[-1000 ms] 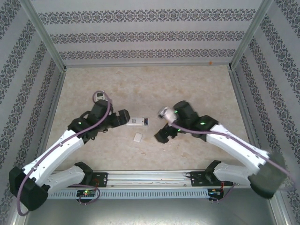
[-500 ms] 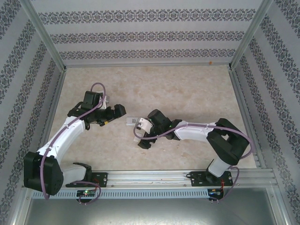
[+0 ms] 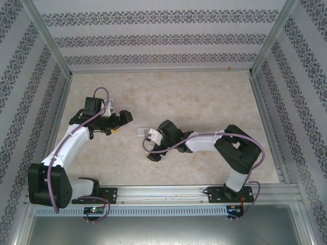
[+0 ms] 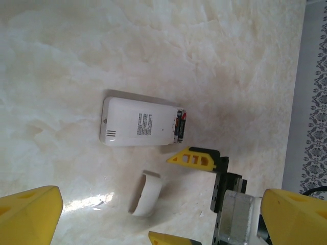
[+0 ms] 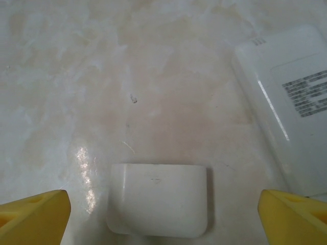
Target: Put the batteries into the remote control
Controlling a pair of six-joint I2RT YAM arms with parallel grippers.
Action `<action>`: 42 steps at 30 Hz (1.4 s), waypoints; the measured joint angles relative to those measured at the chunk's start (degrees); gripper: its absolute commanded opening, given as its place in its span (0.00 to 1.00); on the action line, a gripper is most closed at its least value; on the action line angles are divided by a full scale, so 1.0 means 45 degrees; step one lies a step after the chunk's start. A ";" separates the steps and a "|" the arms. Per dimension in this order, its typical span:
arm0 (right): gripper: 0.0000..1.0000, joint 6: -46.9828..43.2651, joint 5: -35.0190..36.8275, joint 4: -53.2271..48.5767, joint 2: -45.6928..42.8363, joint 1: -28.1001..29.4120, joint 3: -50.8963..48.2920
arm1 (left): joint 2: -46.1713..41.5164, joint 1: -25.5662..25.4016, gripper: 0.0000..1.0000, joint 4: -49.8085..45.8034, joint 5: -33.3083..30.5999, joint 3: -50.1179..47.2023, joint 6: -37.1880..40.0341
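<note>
The white remote control (image 4: pixel 138 124) lies back-up on the marble table, its battery bay uncovered at one end. Dark and coppery batteries (image 4: pixel 180 125) sit in that bay. The loose white battery cover (image 5: pixel 158 199) lies on the table just beside the remote (image 5: pixel 288 102). My right gripper (image 5: pixel 163 200) hangs low over the cover, open, one yellow finger on each side and not touching it. My left gripper (image 4: pixel 161 204) is open with nothing in it, drawn back from the remote, and it looks at the cover (image 4: pixel 145 193) and the right gripper's fingers (image 4: pixel 194 157). From above, the left gripper (image 3: pixel 125 118) is left of the remote (image 3: pixel 141 132).
Patterned walls and metal posts (image 3: pixel 53 46) close in the table on three sides. A metal rail (image 3: pixel 163 193) with both arm bases runs along the near edge. Bare marble (image 3: pixel 204 97) stretches behind and to the right of the remote.
The right arm swung left and came down over the battery cover. The left gripper shifted only slightly to the left, away from the remote.
</note>
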 measured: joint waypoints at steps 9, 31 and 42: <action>0.85 -0.0044 -0.0340 -0.0175 0.0136 0.0282 -0.0010 | 0.0811 0.0073 1.00 0.0010 0.0146 0.0321 0.0000; 0.67 -0.3385 0.0549 -0.3337 -0.2895 -0.0403 0.0874 | 0.0617 0.0083 1.00 0.0495 0.0233 -0.0083 -0.0146; 0.87 -0.3099 -0.0335 -0.4221 -0.1681 0.0398 0.1705 | -0.0063 0.0083 1.00 0.0539 0.0194 -0.0466 -0.0199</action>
